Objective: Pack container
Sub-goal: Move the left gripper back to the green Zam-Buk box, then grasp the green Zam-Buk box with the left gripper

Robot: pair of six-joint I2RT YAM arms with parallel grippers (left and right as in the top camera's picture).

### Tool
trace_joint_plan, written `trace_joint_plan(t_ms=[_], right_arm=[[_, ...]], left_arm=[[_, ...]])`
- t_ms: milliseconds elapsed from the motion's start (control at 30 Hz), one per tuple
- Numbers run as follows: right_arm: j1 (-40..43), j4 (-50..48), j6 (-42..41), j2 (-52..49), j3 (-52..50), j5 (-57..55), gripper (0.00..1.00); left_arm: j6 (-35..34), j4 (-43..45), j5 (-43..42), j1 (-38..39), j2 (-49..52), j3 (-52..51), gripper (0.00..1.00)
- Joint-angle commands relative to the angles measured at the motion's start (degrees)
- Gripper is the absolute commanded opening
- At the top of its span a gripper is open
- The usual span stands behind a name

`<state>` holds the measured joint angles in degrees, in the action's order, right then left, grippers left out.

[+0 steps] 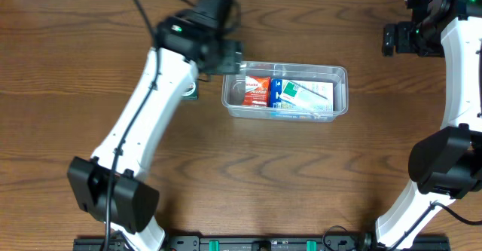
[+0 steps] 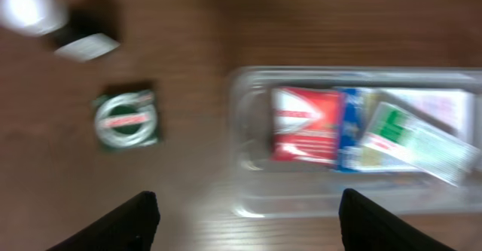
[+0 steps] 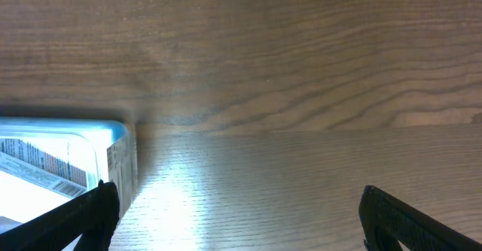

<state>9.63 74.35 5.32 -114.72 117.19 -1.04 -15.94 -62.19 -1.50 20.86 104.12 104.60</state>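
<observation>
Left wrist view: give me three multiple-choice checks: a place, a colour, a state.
1. Green packet: A in the container; B on the table beside it; C held aloft.
2. Nearest packet inside the container: A red; B yellow; C black.
3. Left gripper: A shut on a packet; B shut on the container; C open.
B: bare wood surrounds it. A: its red face shows. C: the fingers stand wide apart, nothing between.

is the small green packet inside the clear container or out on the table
Out. The green packet lies on the table beside the container, clear of its wall; the red packet sits inside.
</observation>
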Motion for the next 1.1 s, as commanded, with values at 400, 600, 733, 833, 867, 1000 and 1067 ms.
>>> trace_joint_plan(t_ms=[400, 600, 733, 833, 867, 1000, 1067], right_arm=[[0.2, 0.0, -0.8, 1.2, 0.9, 0.0, 0.99], [0.2, 0.0, -0.8, 1.2, 0.9, 0.0, 0.99], [0.2, 0.0, -0.8, 1.2, 0.9, 0.0, 0.99], [0.2, 0.0, -0.8, 1.2, 0.9, 0.0, 0.99], [0.2, 0.0, -0.8, 1.2, 0.9, 0.0, 0.99], [0.2, 0.0, -0.8, 1.2, 0.9, 0.0, 0.99], [0.2, 0.0, -0.8, 1.2, 0.9, 0.0, 0.99]], left_arm=[[4.9, -1.3, 1.3, -11.2, 10.6, -3.2, 0.85], [5.6, -0.1, 1.1, -12.3, 16.8, -3.2, 0.89], [5.6, 0.9, 1.1, -12.5, 18.9, -3.2, 0.97], [5.6, 2.0, 1.0, -12.5, 20.3, -3.2, 0.99], [5.7, 2.4, 1.0, -12.5, 20.8, -3.2, 1.0], [5.7, 3.5, 0.8, -12.5, 22.3, -3.2, 1.0], [5.7, 3.8, 0.7, -12.5, 23.0, -3.2, 1.0]])
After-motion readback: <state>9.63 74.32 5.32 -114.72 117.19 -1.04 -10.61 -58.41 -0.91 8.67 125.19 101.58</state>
